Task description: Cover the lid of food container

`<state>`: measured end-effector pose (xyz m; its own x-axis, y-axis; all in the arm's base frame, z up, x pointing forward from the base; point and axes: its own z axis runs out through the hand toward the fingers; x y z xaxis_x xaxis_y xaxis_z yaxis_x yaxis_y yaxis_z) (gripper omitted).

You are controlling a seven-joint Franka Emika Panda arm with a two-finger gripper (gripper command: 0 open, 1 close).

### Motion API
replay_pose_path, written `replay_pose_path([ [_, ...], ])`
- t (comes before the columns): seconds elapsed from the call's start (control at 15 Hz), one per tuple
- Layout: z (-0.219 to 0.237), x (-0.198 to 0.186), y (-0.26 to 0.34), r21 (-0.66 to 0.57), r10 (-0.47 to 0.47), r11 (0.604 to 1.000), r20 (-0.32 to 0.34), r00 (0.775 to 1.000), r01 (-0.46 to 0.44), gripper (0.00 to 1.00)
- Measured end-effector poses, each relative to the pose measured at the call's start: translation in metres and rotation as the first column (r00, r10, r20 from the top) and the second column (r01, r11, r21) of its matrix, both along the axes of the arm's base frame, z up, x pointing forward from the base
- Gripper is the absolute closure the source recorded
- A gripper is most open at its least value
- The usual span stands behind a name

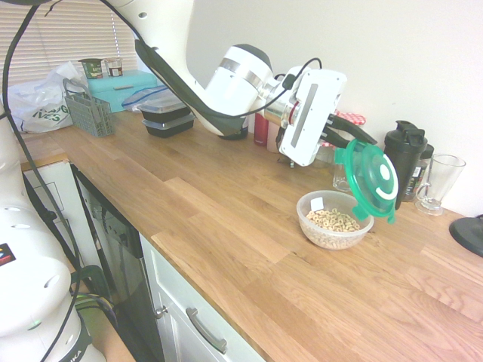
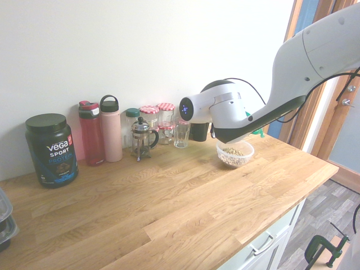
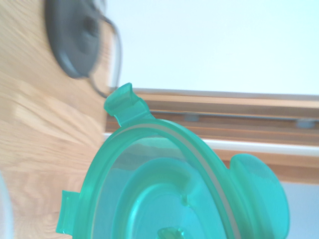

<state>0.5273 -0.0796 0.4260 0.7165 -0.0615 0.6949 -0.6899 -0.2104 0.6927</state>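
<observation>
Lowering the steeply tilted green lid (image 1: 369,179), our gripper (image 1: 367,140) clenching its edge, we should first level it, then shift toward eight o'clock in the first exterior view, centring over the cereal bowl (image 1: 334,239).

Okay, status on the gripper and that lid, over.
Black two-finger gripper shut on round green plastic lid, held tilted. Round clear plastic bowl of beige cereal rings uncovered, below lid. Nothing seen between them.

Plain pale wall (image 2: 169,45); closed window blinds (image 1: 68,30); grey plank floor (image 2: 315,211); wood-framed door (image 2: 343,107)
</observation>
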Motion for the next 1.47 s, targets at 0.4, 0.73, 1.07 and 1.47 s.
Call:
replay_pose_path([
  [0.4, -0.012, -0.006, 0.0, 0.012, -0.013, 1.0, -0.018, 1.0, 0.013, 1.0],
  [0.73, -0.017, -0.004, 0.024, 0.017, 0.009, 1.0, -0.029, 1.0, -0.009, 1.0],
  [1.07, -0.025, -0.007, 0.033, 0.015, 0.002, 1.0, -0.05, 0.999, -0.001, 0.0],
  [1.47, -0.028, -0.011, 0.051, 0.033, -0.002, 0.999, -0.056, 0.998, 0.004, 0.0],
])
